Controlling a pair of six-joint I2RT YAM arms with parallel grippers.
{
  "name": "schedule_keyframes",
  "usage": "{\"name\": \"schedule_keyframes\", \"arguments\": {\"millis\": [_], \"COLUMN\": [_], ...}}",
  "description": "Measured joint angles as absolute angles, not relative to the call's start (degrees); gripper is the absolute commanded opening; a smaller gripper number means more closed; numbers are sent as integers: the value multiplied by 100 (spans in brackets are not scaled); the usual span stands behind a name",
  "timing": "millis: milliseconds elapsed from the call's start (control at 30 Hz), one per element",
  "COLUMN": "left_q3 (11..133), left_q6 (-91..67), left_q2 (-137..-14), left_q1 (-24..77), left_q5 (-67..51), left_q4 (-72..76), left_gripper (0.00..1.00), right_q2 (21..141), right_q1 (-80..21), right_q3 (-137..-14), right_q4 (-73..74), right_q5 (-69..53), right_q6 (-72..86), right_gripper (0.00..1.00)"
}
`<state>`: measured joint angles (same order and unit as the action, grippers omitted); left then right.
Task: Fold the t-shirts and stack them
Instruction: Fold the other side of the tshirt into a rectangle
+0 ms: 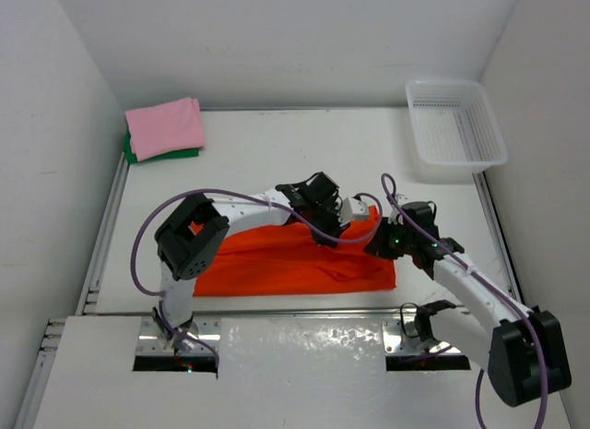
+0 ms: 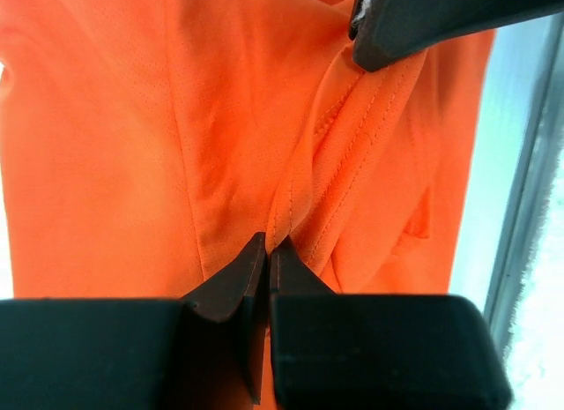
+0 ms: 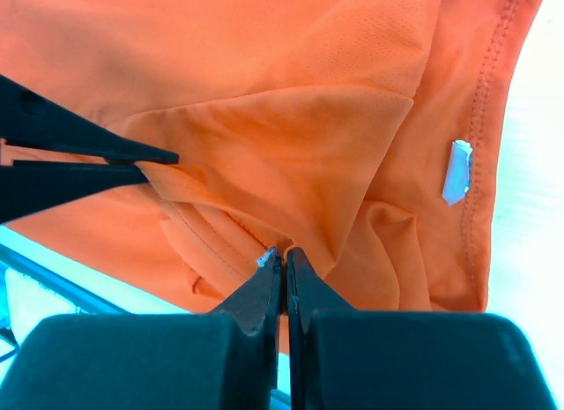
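Top external — orange t-shirt [image 1: 277, 263] pinched twice over.
Left gripper [image 2: 269, 249] and right gripper [image 3: 284, 256] each clamp a fold, tips near together — cloth spreads out ahead of both.

Robotics laboratory test cell. Plain white walls [image 1: 277, 41] enclose a white worktop [image 1: 277, 152] on three sides. A left arm [image 1: 244, 210] and a right arm [image 1: 472, 292], trailing purple cables [image 1: 136, 254], are bolted at its near edge beside aluminium rails [image 1: 106, 235].

The orange t-shirt [image 1: 295, 268] is soft matt cloth.
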<state>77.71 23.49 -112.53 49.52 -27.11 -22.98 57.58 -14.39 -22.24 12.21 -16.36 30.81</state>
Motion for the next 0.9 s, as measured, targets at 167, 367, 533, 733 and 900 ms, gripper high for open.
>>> {"name": "schedule_keyframes", "arguments": {"millis": [167,367,533,733,900], "left_q3": [7780,7575,7408,7408,7415], "left_q6": [2351,2392,2539,2860,3411], "left_q2": [-11043,-10980,-10993,-10995,-10993], "left_q1": [4952,4958,5022,5054,5057], "left_q5": [-2888,-3238,-3334,-3439,-3614], "left_q4": [-2429,-2473,-2569,-2729,-3201], "left_gripper": [1,6,7,42,48], "right_q2": [5387,5065,5253,5481,5282], "right_q1": [-1441,-1446,-1452,-1455,-1446], "right_q3": [-2292,-1981,-1658,-1660,-1852], "right_q4": [1669,1699,1533,1549,2047], "right_q5": [-1608,-1758,-1979,-2217,-2482], "right_q6": [2995,3083,3146,2936,2515], "right_gripper": [0,0,3,26,28]}}
